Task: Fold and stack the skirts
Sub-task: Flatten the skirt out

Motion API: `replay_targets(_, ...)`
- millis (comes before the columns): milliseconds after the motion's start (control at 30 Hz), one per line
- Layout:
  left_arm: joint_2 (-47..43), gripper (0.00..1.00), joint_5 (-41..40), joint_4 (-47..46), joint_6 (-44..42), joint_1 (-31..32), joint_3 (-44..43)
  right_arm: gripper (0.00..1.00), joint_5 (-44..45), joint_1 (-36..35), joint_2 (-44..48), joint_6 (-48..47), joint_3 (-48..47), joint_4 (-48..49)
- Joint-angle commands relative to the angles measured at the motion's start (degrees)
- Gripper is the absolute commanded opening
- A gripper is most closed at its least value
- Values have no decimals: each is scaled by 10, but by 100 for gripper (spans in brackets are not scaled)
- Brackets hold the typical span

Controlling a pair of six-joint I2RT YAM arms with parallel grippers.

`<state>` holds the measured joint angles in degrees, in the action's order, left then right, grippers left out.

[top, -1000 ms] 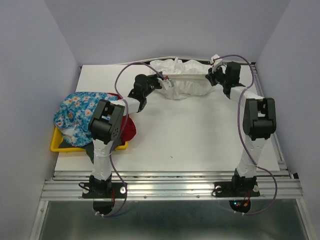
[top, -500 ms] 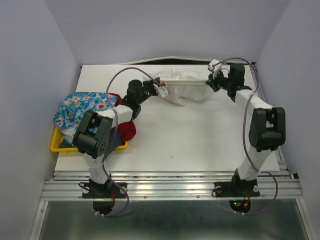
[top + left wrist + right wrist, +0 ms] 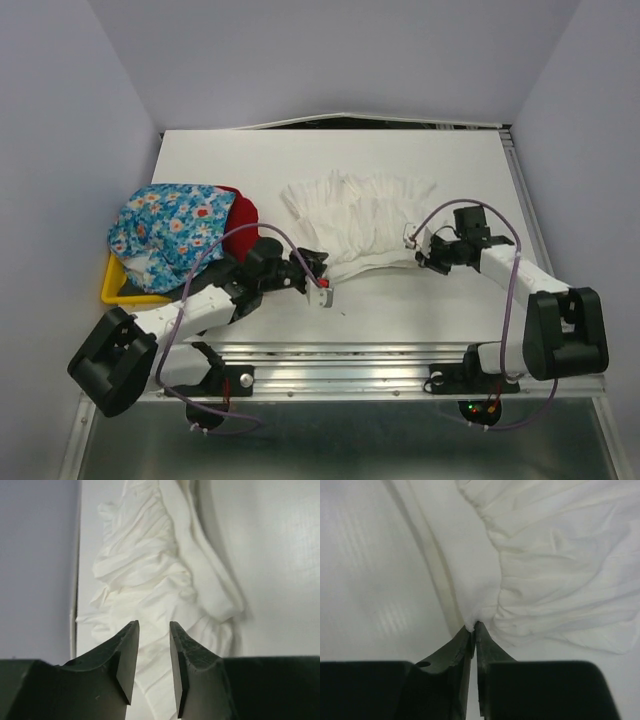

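Left gripper [image 3: 153, 626] sits over the near waistband, fingers slightly apart, pinching nothing. Right gripper [image 3: 473, 626] is clamped on the near waistband of the white skirt [image 3: 360, 215]. That skirt lies spread mid-table, not folded. Far left, blue flowered skirt [image 3: 165, 222] and red skirt [image 3: 241, 222] heaped on yellow tray [image 3: 114, 291]. Judged early: no folds, nothing stacked.

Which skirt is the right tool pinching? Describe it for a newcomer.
On the white table, look mid-table, right of the yellow tray heaped with a blue floral skirt and a red skirt. The white skirt lies spread flat there, right tool pinching its near edge. Alone among them it is plain white and crinkled.
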<state>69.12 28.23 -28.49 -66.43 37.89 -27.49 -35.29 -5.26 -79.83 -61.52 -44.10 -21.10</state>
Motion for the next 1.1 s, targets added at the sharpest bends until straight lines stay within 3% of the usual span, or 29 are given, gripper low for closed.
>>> replay_targets(0,-49,50,11,120,-52,60,18,25,10,-17,75,-145,65,-104)
replay_targets(33,-56,54,11,142,-51,80,14,38,11,-17,86,-161,81,-118)
replay_targets(67,-58,55,15,188,-48,88,-2,63,12,-23,112,-188,88,-148)
replay_targets(133,-65,61,23,222,-21,101,-28,83,16,-23,156,-199,103,-169)
replay_targets(267,-75,61,17,233,78,102,-76,83,26,-23,210,-111,85,-156)
replay_targets(367,-37,56,-15,259,192,100,-156,79,24,-23,195,40,28,-131)
replay_targets(400,-3,53,-33,282,223,97,-181,78,27,-23,155,126,-29,-127)
replay_targets(500,60,49,-58,337,335,63,-284,72,26,-17,68,246,-153,-123)
replay_targets(600,174,43,-87,386,422,30,-379,70,19,-10,-83,372,-248,-134)
replay_targets(767,276,40,-147,440,468,8,-467,66,31,-10,-191,434,-283,-152)
replay_targets(1067,384,37,-164,478,454,11,-478,67,158,-3,-268,445,-234,-134)
